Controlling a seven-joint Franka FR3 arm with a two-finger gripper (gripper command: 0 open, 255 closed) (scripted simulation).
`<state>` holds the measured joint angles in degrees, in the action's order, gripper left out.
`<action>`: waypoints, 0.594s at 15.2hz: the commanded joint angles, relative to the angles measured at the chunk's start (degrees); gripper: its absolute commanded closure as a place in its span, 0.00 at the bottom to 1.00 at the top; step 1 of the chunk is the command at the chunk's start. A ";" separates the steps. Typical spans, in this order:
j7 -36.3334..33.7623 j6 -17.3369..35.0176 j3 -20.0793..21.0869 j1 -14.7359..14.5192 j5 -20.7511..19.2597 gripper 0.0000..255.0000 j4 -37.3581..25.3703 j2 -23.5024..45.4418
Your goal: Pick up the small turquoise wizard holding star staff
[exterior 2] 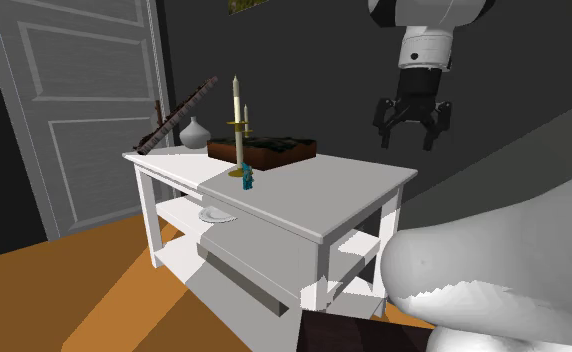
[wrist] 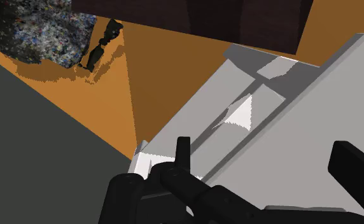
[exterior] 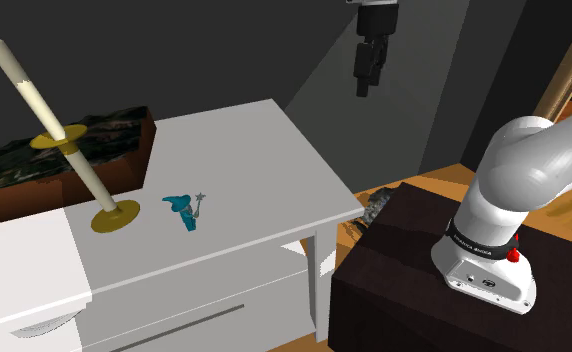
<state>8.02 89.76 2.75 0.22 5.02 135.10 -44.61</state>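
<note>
**Desk:** Where is the figure?

**Photographer:** The small turquoise wizard (exterior: 184, 210) is on the white table (exterior: 244, 140), just beside the round base of a brass-coloured candlestick (exterior: 113, 217) holding a tall pale candle. A dark tray (exterior: 84, 150) sits behind them. In the second exterior view the wizard (exterior 2: 247, 178) looks upright near the front edge of the table (exterior 2: 359, 185), in front of the candlestick (exterior 2: 238, 125).

**Desk:** What does that angle add?

**Photographer:** A panelled door (exterior 2: 74, 100), a grey vase (exterior 2: 194, 133) at the back of the tabletop, and a pale dish (exterior 2: 214, 213) on the lower shelf. The wrist view looks down past the table's edge (wrist: 282, 121) to an orange floor (wrist: 104, 108) and a speckled dark object (wrist: 34, 25).

**Desk:** And the arm?

**Photographer:** It rises from the dark stand (exterior: 404, 280). The gripper (exterior: 362, 88) hangs high in the air, pointing downward, well apart from the wizard. From the second exterior view the gripper (exterior 2: 407, 142) is above the table's right end. Its black fingers (wrist: 182, 151) stand wide apart, with nothing between them.
</note>
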 commanded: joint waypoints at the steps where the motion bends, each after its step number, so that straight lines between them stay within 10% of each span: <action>1: 0.00 0.00 0.00 0.00 0.00 0.00 0.00 0.00; 9: -8.84 6.14 8.93 -3.04 5.74 0.00 -3.33 8.95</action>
<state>0.44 94.89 10.45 -2.37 9.97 131.74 -36.51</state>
